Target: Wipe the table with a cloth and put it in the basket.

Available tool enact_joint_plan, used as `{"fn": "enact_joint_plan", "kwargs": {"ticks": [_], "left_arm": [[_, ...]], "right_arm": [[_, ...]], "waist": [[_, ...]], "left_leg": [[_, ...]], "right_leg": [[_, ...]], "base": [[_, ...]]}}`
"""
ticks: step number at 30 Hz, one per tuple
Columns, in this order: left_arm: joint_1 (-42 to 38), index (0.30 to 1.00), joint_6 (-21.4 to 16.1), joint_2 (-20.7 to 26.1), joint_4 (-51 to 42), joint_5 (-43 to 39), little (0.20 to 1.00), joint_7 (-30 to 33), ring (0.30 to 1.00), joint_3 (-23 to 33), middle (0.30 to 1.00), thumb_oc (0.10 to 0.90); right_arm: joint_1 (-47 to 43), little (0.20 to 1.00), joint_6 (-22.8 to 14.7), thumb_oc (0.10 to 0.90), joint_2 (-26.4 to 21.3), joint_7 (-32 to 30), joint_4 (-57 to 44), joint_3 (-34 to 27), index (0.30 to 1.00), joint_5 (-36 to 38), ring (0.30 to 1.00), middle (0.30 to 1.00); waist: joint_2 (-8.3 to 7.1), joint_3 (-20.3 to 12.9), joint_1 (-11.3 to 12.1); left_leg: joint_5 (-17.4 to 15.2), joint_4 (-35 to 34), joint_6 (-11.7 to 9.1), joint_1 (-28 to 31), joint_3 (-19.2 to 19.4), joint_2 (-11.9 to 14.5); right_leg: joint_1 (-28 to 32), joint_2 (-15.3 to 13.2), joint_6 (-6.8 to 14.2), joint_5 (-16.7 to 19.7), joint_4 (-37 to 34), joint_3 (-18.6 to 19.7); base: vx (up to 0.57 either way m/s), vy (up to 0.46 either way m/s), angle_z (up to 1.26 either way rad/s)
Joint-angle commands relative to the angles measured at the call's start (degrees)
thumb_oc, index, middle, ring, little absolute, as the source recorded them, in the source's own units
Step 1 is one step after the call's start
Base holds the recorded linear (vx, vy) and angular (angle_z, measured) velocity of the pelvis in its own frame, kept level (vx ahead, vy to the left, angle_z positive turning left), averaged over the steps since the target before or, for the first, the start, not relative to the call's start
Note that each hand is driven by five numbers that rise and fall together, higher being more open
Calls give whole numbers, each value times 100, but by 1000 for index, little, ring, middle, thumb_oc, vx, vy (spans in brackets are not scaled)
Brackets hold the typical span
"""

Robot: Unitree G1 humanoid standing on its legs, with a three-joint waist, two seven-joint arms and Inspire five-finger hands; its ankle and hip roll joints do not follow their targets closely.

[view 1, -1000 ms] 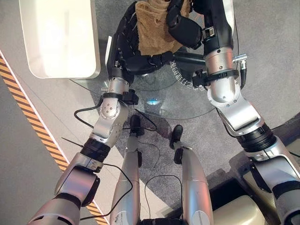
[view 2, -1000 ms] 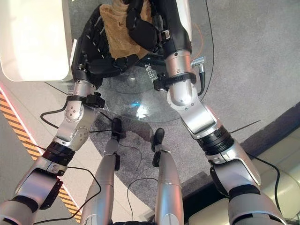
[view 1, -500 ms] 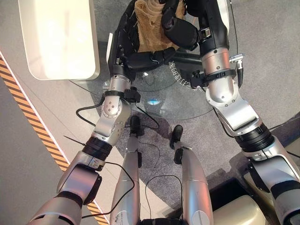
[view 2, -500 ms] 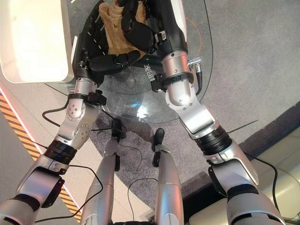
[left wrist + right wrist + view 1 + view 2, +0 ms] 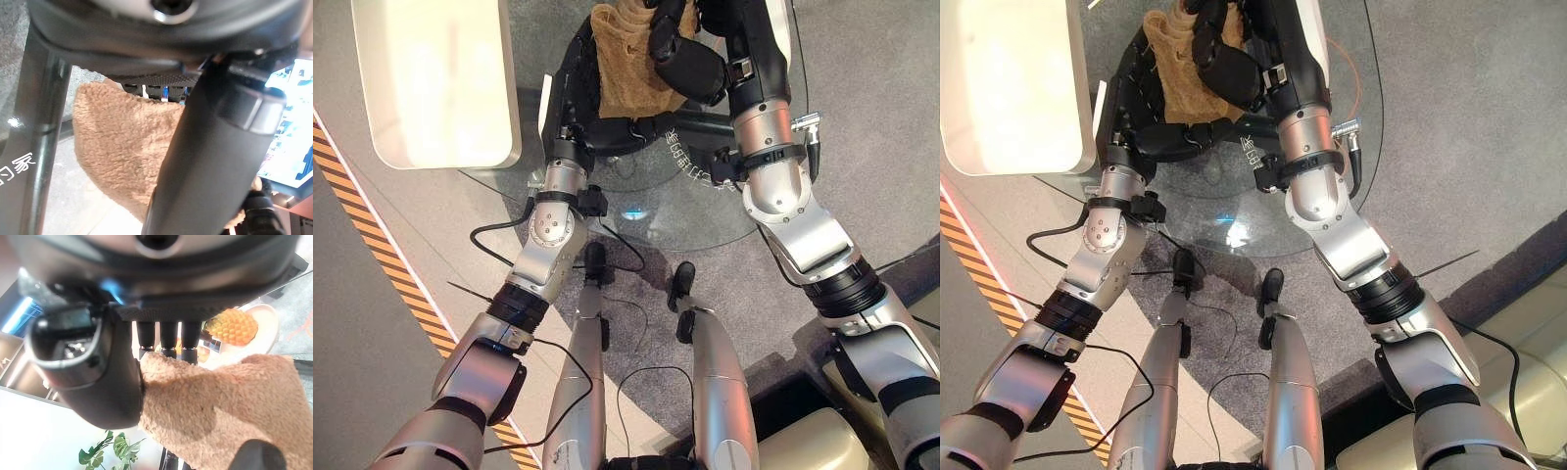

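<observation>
A brown fuzzy cloth (image 5: 622, 69) hangs bunched between both hands over the far part of the round glass table (image 5: 705, 211). My left hand (image 5: 570, 93) cups it from the left, fingers curled under its lower edge. Pressing on it from the right is my right hand (image 5: 690, 64), its fingers curled over the top. In the left wrist view the cloth (image 5: 117, 147) sits behind the thumb (image 5: 205, 161). The right wrist view has the fingers (image 5: 166, 338) sinking into the cloth (image 5: 220, 401) beside the thumb (image 5: 98, 377).
A white rounded tabletop (image 5: 431, 78) stands at the upper left, next to the glass table. Yellow-black floor tape (image 5: 372, 215) runs down the left side. An orange knobbly object (image 5: 234, 325) lies on a white plate past the cloth. A beige block (image 5: 803, 441) sits lower right.
Both hands have stayed in about the same place with the cloth between them. The right hand has stayed over the cloth and the left fingers have stayed under it.
</observation>
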Motion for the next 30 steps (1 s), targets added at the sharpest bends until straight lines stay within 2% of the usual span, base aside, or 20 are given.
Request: {"fn": "enact_joint_plan", "kwargs": {"ticks": [1,11,12,13,15,16,30], "left_arm": [[-809,900,-620,-49,-354,376,900,9,900,-10,900,800],[-800,900,-744,-143,-381,242,900,-137,900,-39,900,800],[-819,735,-759,-168,-376,279,708,-162,735,-52,735,608],[-824,686,-761,-172,-373,285,650,-167,686,-55,686,550],[-831,469,-786,-188,-408,228,398,-208,469,-71,469,298],[-833,300,-780,-187,-443,200,200,-238,300,-54,300,100],[-877,300,-902,-265,-425,129,200,-402,300,-148,300,100]], "right_arm": [[-1393,200,-989,100,198,12,-1524,-404,300,68,300,300],[-1346,200,-956,100,295,94,-1572,-385,300,97,300,300],[-1332,200,-956,100,325,103,-1562,-384,300,93,300,300],[-1331,200,-955,100,329,103,-1561,-384,300,91,300,300],[-1309,200,-961,100,339,113,-1564,-383,300,97,300,300],[-1307,200,-953,100,343,114,-1565,-379,300,92,300,300],[-1336,200,-962,100,387,117,-1568,-333,300,84,300,300]], "waist": [[-187,-150,55],[-192,-150,56],[-196,-150,50],[-197,-150,50],[-200,-150,43],[-197,-150,47],[-167,-150,8]], "left_leg": [[-753,542,171,405,481,-129],[-744,548,167,395,476,-123],[-741,538,168,402,480,-120],[-740,536,168,403,481,-120],[-737,538,167,404,484,-116],[-738,536,167,405,483,-117],[-721,531,158,377,488,-107]], "right_leg": [[733,288,129,689,-1236,130],[727,295,120,682,-1221,128],[732,295,120,687,-1227,127],[735,295,120,688,-1230,126],[735,297,117,690,-1229,130],[737,297,116,685,-1227,126],[701,295,116,690,-1230,160]], "base": [[0,0,0],[0,0,0],[0,0,0],[0,0,0],[0,0,0],[0,0,0],[0,1,-1]]}}
